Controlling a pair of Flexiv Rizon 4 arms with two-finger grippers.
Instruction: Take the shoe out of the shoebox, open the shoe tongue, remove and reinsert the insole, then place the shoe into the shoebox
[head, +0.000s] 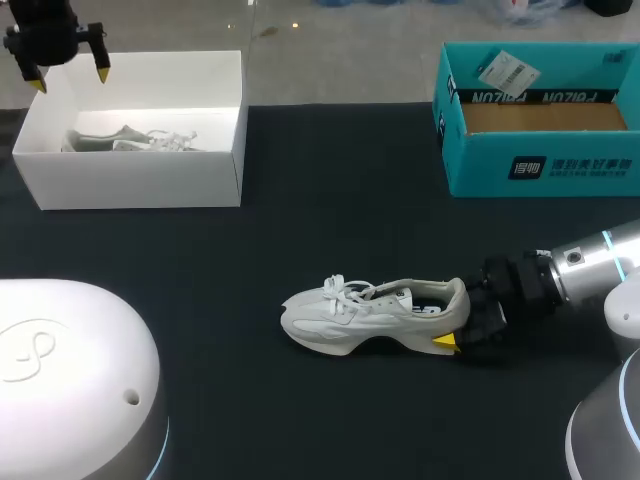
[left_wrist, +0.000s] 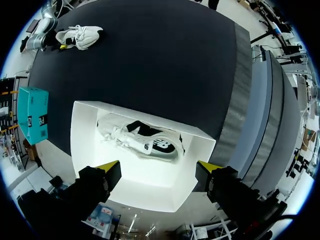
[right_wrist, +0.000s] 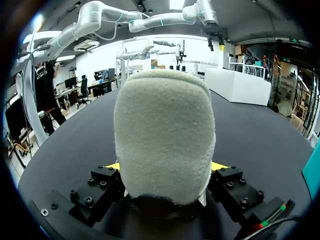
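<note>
**Shoe out on the counter, tongue comes next**

The white shoe (head: 370, 312) lies on its sole on the black counter (head: 300, 220), near the middle, toe to the left and heel to the right. It is well apart from both boxes. The right gripper (head: 458, 315) comes in low from the right and grasps the shoe by its heel. In the right wrist view the padded heel fills the space between the two yellow tips, which press it from either side.

The left gripper (head: 70, 79) hangs released over the far left corner of the white shoebox (head: 140, 180). A second shoe (left_wrist: 145, 140) lies inside that box. The teal shoebox (head: 540, 165) stands at the far right with nothing showing inside it (which box this shoe belongs to, I cannot tell).

My reading is that the taking-out step is done and the tongue step has not begun. The laces look drawn over the tongue, and the shoe's mouth is not spread.

The next move seems to call for the left arm. It would have to cross from the far left to the shoe, take the tongue or the laces just behind the toe, and pull up and forward. The right gripper's clamp on the heel would keep the shoe from sliding.
</note>
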